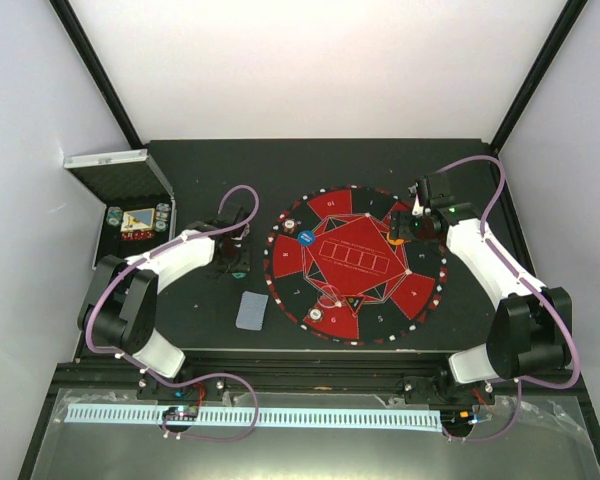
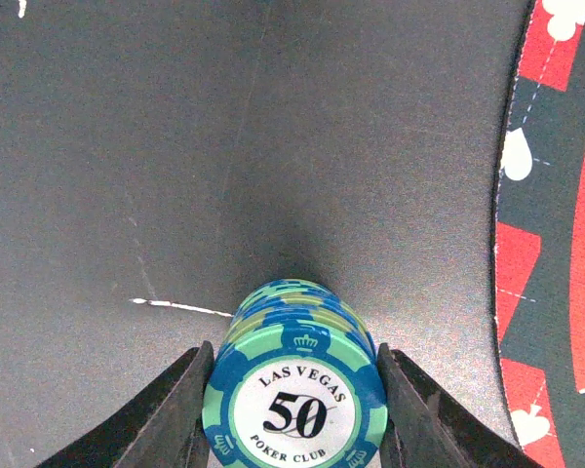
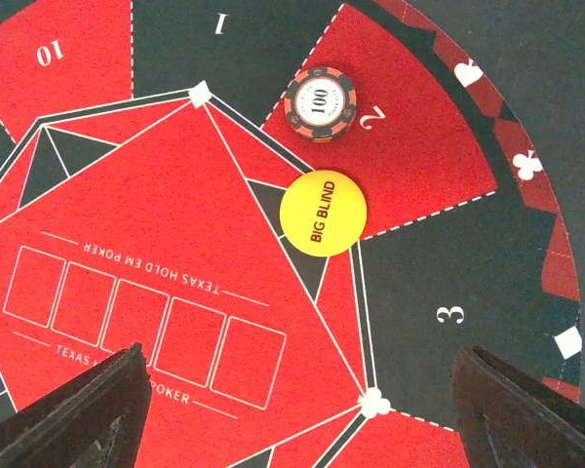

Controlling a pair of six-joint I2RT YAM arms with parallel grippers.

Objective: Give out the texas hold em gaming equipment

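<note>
Jaws of the left gripper are pinching a teal chip stack, one finger against each side of it; the top chip reads "50". The stack stands upright over the dark bench, between the open case and the left rim of the round mat. The frames do not settle whether it rests on the bench or is just clear of it.

Jaws of the right gripper are spread wide and hold nothing. They hang above the far right part of the mat, near segments 2 and 3.

Already on the mat: a 100 chip in red segment 2, a yellow BIG BLIND button just beside that segment's inner corner, and a blue button on the left side. A grey-blue card lies on the bench near the mat's near-left edge.

Step in hand, as judged: securing one chip stack for delivery to a player's segment. Several numbered segments, 3 among them, show no chips, so distribution appears partly done.

Next move calls for a straight lift that keeps the stack level so no chip slides out, then a carry rightward across the rim to an unfilled segment.
</note>
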